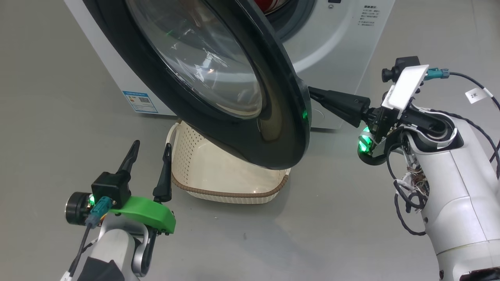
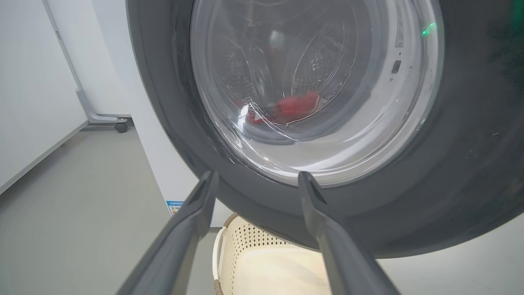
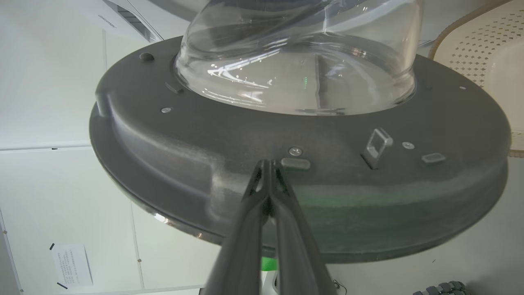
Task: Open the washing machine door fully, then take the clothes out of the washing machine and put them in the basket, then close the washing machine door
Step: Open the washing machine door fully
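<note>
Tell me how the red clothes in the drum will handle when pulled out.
The clothes lie in a crumpled heap, so probably floppy, drooping from any pinch. The heap looks small within the washing machine, so likely light. Trailing folds might catch on its mouth.

Setting: I take this to be a robot test room or lab, probably not a home. The washing machine (image 1: 332, 43) stands free on a bare, smooth grey floor (image 1: 47, 97). In the left wrist view, a plain white partition panel (image 2: 37, 82) rests on a metal foot with a small castor (image 2: 120, 127). In the right wrist view, a panelled wall (image 3: 61, 184) carries a taped printed sheet (image 3: 70, 264), its text too small to read.
</note>
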Controlling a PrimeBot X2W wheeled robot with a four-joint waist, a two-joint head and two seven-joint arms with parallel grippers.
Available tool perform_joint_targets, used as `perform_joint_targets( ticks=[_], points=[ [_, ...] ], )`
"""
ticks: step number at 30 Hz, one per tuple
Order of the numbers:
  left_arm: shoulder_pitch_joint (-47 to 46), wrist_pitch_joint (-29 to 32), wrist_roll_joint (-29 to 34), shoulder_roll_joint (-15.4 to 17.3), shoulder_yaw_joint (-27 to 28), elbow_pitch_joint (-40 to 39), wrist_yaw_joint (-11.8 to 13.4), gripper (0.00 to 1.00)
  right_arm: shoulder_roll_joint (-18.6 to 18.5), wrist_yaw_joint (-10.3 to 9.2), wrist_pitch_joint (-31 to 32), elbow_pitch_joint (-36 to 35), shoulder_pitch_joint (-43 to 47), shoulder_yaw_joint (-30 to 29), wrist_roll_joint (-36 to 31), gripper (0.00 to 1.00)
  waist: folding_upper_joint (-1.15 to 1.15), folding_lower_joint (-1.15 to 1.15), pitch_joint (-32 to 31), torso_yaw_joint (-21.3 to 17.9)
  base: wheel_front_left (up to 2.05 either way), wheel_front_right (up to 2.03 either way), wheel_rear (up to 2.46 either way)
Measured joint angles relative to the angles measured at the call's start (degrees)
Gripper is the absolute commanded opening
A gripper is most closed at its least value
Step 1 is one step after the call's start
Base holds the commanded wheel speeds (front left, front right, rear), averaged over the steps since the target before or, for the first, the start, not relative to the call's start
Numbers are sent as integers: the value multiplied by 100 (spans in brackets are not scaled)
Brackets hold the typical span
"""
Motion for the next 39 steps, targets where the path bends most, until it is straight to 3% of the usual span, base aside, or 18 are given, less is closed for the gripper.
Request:
perform_joint_targets(
  ticks=[11, 24, 39],
  points=[
    [113, 0, 22, -11, -79, 62, 0, 100, 25, 0, 3, -220, 364, 307, 53, 0, 0, 0, -214, 383, 0, 0, 0],
    [207, 0, -40, -21, -98, 118, 14, 100, 26, 0, -2, -579, 774, 895, 610, 0, 0, 0, -394, 936, 0, 0, 0],
    [328, 0, -115, -27, -127, 133, 33, 100, 23, 0, -335, -844, 946, 1494, 914, 0, 0, 0, -496, 1447, 0, 0, 0]
  ],
)
